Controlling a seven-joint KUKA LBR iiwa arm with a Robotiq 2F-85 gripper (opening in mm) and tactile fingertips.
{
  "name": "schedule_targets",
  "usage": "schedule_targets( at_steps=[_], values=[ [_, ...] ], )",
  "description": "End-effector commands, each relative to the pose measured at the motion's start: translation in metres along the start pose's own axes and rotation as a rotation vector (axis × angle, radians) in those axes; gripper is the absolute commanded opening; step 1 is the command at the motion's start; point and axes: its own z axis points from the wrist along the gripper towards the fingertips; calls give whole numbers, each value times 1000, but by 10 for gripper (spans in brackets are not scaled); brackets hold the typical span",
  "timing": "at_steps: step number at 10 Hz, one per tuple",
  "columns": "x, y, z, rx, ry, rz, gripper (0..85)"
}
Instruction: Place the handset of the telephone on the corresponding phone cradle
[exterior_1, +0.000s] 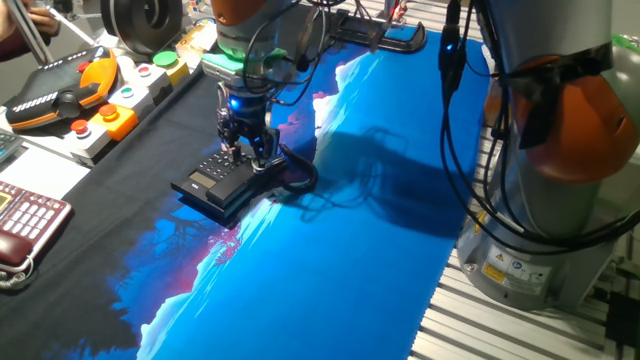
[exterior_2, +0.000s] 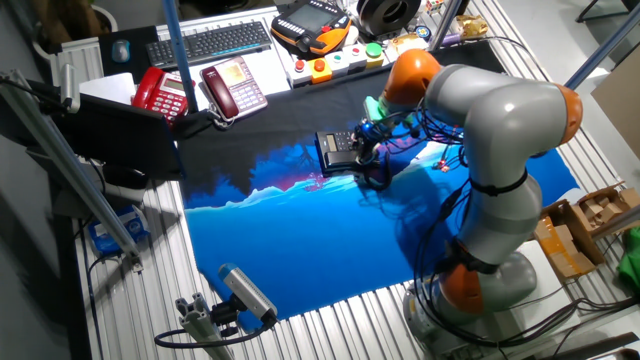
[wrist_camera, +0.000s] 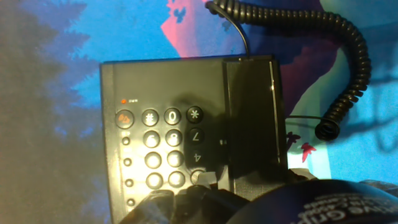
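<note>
The black telephone (exterior_1: 212, 186) sits on the blue-and-black cloth and also shows in the other fixed view (exterior_2: 338, 152). In the hand view its keypad (wrist_camera: 163, 143) is left of the handset (wrist_camera: 252, 112). The handset lies straight in the phone cradle (wrist_camera: 273, 93) along the keypad's right side. Its black coiled cord (wrist_camera: 348, 62) loops off to the right; it shows in one fixed view too (exterior_1: 298, 178). My gripper (exterior_1: 248, 152) is low over the phone's far end. Its fingers (wrist_camera: 186, 198) straddle the handset's near end and are part open.
A dark red phone with pale keys (exterior_1: 25, 225) lies at the left table edge. The other fixed view shows it (exterior_2: 235, 85) beside a second red phone (exterior_2: 160, 95). An orange pendant (exterior_1: 60, 95) and a button box (exterior_1: 125, 105) stand behind. The arm's base (exterior_1: 560, 200) is at right.
</note>
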Motion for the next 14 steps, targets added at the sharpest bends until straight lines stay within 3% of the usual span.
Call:
schedule_targets(
  at_steps=[1, 3, 5, 6, 7, 9, 11, 14],
  values=[
    [-1, 1, -5, -1, -6, -3, 607],
    [-1, 1, -19, -10, -50, -16, 527],
    [3, 2, -37, -15, -81, -23, 290],
    [4, 3, -46, -17, -106, -36, 73],
    [0, 3, -55, -19, -99, -51, 7],
    [-3, -1, -67, -19, -109, -130, 7],
    [-3, -4, -71, -9, -155, -259, 7],
    [-16, 0, -95, 25, -106, -347, 7]
  ],
)
